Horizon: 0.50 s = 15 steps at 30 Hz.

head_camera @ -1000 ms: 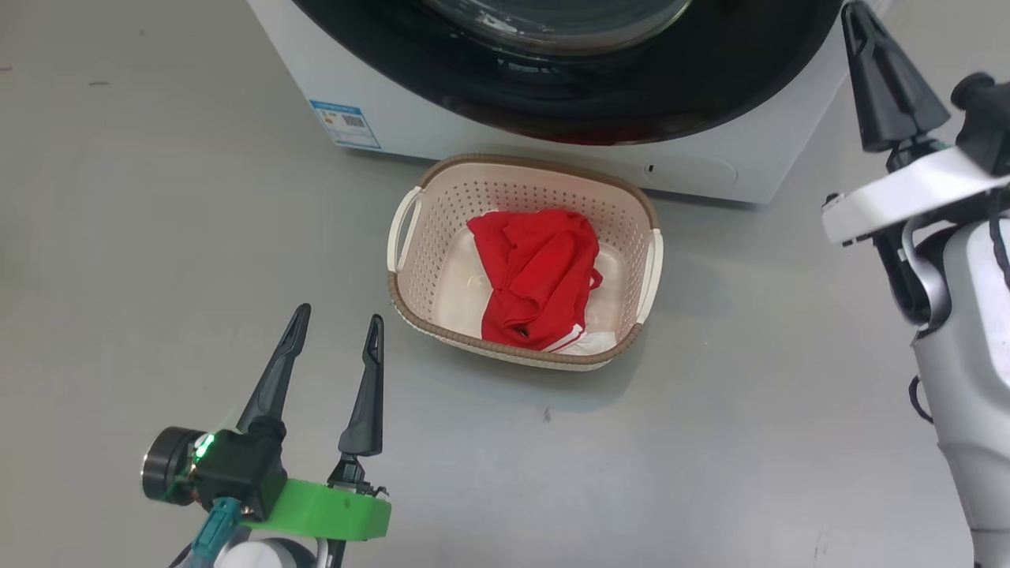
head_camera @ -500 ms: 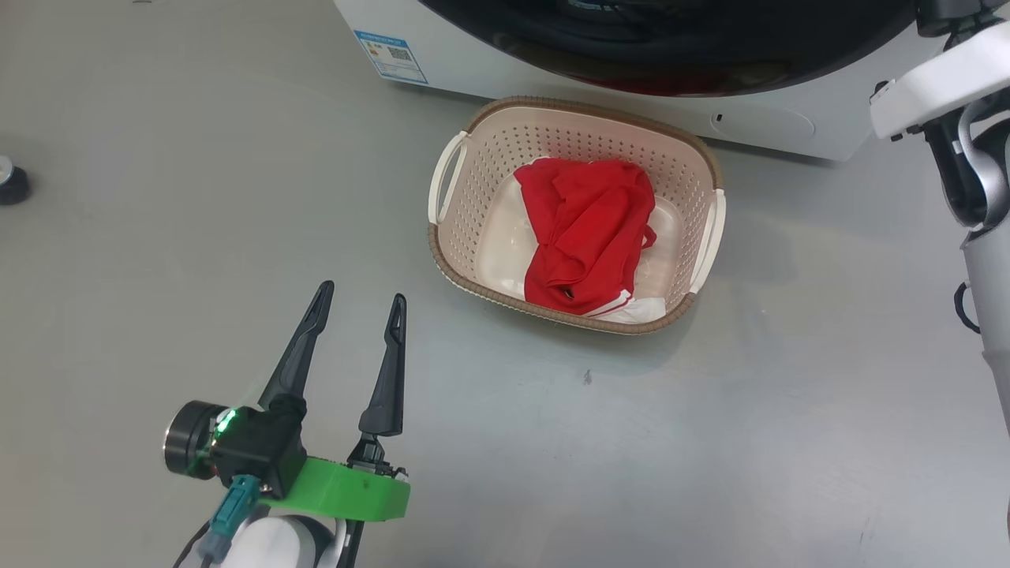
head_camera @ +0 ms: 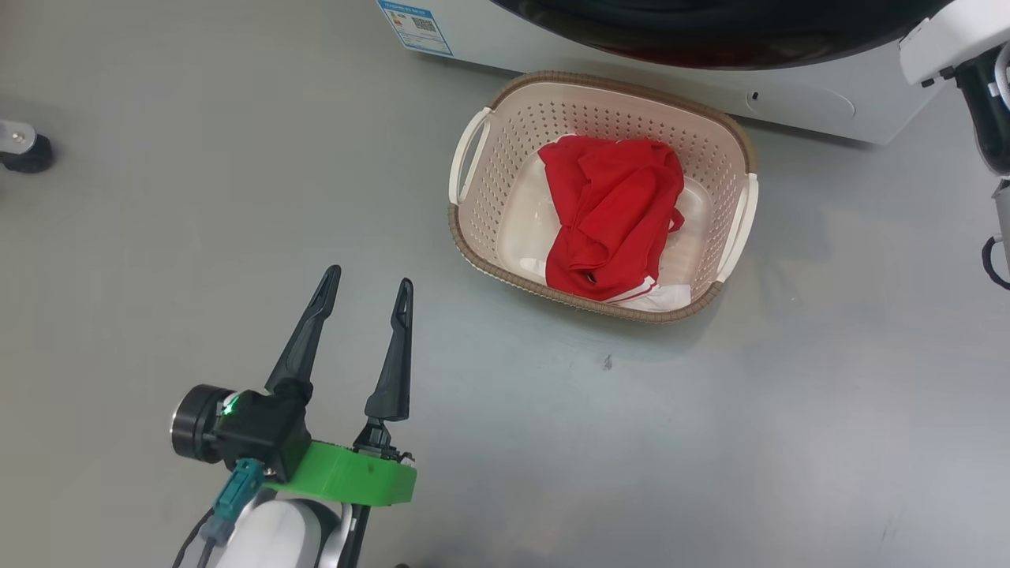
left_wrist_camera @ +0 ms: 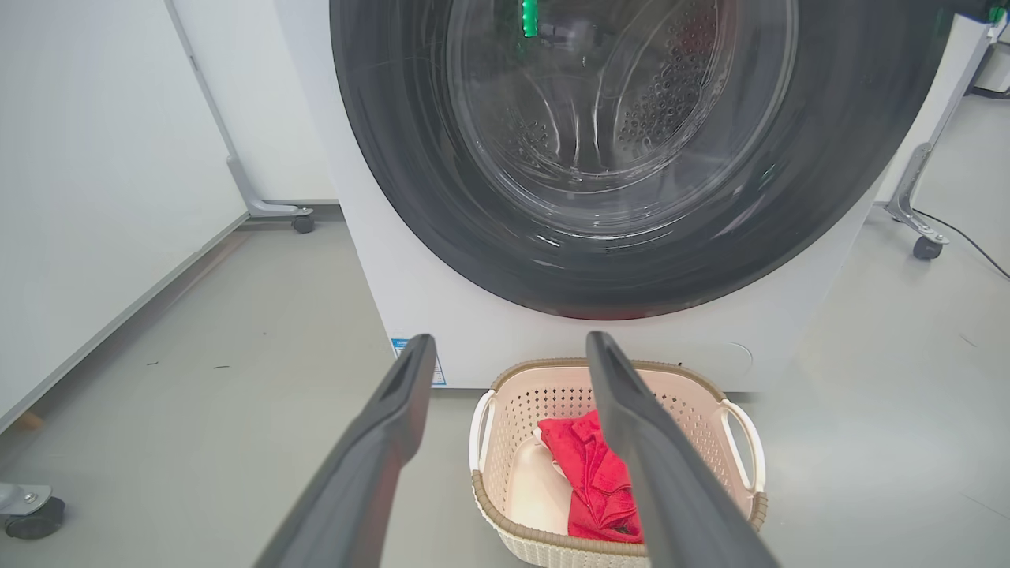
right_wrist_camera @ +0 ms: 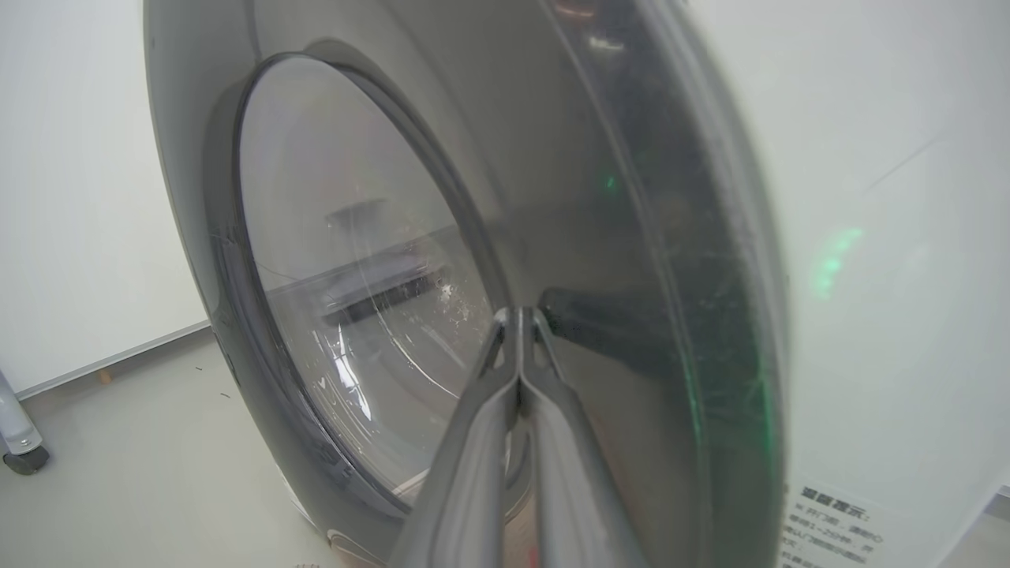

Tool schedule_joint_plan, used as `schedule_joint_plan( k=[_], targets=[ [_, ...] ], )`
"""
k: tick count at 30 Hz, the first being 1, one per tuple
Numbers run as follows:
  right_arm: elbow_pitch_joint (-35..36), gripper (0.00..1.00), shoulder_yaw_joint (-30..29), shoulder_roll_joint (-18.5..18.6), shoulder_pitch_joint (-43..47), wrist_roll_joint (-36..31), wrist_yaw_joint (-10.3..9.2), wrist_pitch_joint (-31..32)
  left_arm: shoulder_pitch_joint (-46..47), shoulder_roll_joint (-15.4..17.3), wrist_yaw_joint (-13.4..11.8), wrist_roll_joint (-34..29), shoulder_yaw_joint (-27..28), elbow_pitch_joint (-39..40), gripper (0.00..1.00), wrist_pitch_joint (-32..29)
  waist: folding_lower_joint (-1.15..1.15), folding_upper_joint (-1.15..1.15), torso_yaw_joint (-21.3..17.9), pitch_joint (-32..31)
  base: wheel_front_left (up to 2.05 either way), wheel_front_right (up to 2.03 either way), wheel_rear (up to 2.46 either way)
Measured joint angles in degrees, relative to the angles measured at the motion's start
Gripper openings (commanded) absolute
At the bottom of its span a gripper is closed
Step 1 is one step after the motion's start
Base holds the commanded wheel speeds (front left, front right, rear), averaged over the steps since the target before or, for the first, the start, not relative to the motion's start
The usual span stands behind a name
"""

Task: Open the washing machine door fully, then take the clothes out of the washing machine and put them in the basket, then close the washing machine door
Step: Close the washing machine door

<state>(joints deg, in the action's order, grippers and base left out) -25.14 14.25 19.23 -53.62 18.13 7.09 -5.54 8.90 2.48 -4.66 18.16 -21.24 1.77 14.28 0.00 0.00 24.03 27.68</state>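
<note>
The basket [head_camera: 483,207] stood on the grey floor [head_camera: 197,237] just in front of the washing machine [head_camera: 505,35], near its lower front panel but not touching it. The clothes [head_camera: 615,213] lay crumpled inside the basket, a red heap toward its right half, with a white-striped edge at the near wall. Part of the pale basket bottom showed bare to the left of them.

The left gripper [head_camera: 371,276] hovered over the floor, to the left of the basket and nearer the robot, well apart from it. Its two dark fingers were spread wide with nothing between them. In the left wrist view those fingers framed the basket and the machine's front.

The washing machine door [left_wrist_camera: 394,158] stood slightly ajar from the white front, its glossy black rim ringing the clear glass bowl, through which the perforated drum could be seen.

The right gripper [right_wrist_camera: 518,314] was pressed fully together, holding nothing. Its tips met the door's dark rim beside the glass, right at their own reflection, seemingly in contact.

A small blue label [head_camera: 418,24] marked the machine's lower left corner, and a black caster [head_camera: 28,151] stood far to the left on the floor.
</note>
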Motion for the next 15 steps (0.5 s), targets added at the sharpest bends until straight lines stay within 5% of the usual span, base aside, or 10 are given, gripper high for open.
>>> schedule_joint_plan(
  k=[15],
  targets=[
    [-4.88,0.0,0.62,3.01,-6.2,0.71,0.52,-0.15,1.76,-0.23,0.0,0.51,-0.19,0.21,1.0,0.16,0.0,0.0,0.75,1.62,0.0,0.0,0.0]
  ],
)
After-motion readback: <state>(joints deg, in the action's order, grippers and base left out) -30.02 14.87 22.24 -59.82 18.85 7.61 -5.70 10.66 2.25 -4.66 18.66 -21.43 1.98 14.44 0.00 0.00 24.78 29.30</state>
